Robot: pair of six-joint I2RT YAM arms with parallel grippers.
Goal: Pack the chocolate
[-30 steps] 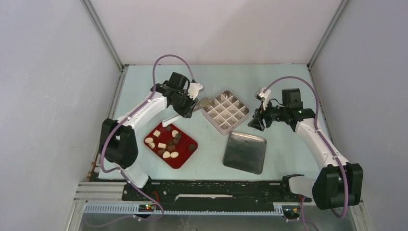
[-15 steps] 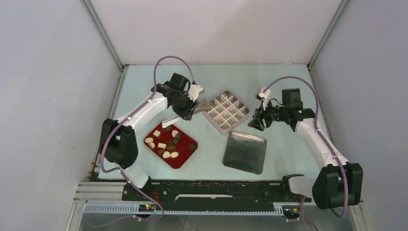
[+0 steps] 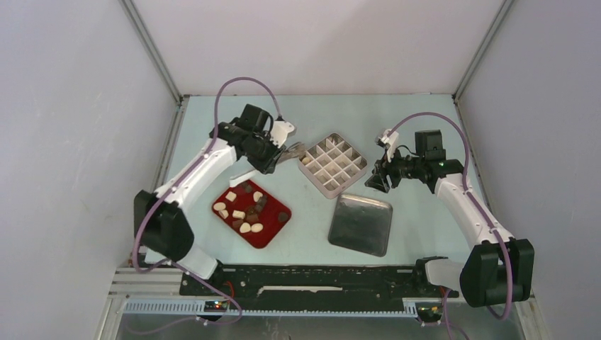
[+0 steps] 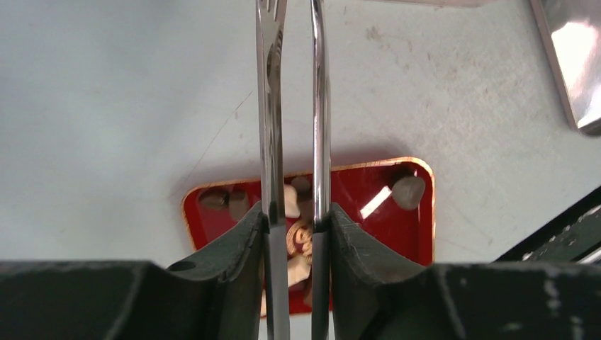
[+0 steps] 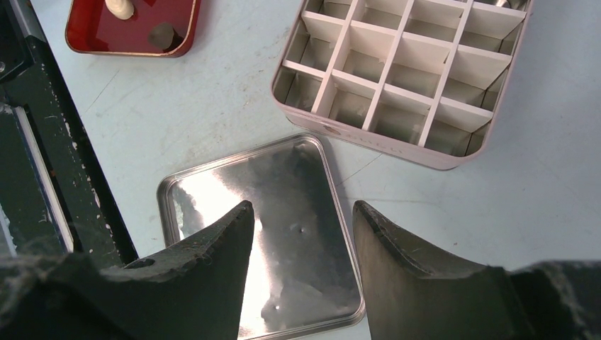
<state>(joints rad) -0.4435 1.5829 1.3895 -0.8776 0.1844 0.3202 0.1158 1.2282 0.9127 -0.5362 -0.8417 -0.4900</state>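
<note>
The chocolate [image 3: 245, 212] lies as several cream and dark pieces on the red tray [image 3: 275, 228]. My left gripper [image 3: 275, 151] is shut on the metal tongs [image 3: 292, 149], whose tips reach to the left corner of the pink divided box [image 3: 330, 192]. In the left wrist view the gripper [image 4: 294, 212] squeezes the tongs [image 4: 272, 106] above the tray [image 4: 383, 230], with a dark lump [image 4: 409, 190] beside them. The tong tips are cut off there. My right gripper [image 3: 374, 180] is open and empty, and hovers [image 5: 301, 212] over the metal lid [image 5: 212, 191].
The divided box [image 5: 368, 138] shows empty cells in the right wrist view. The silver lid [image 3: 361, 223] lies flat in front of the box. The tray corner [image 5: 92, 32] holds a cream piece [image 5: 120, 7] and a dark one [image 5: 164, 34]. White walls enclose the table.
My left arm has moved slightly up and to the left, carrying the tongs with it; their tips still sit at the box's left corner. The right arm has not moved.
</note>
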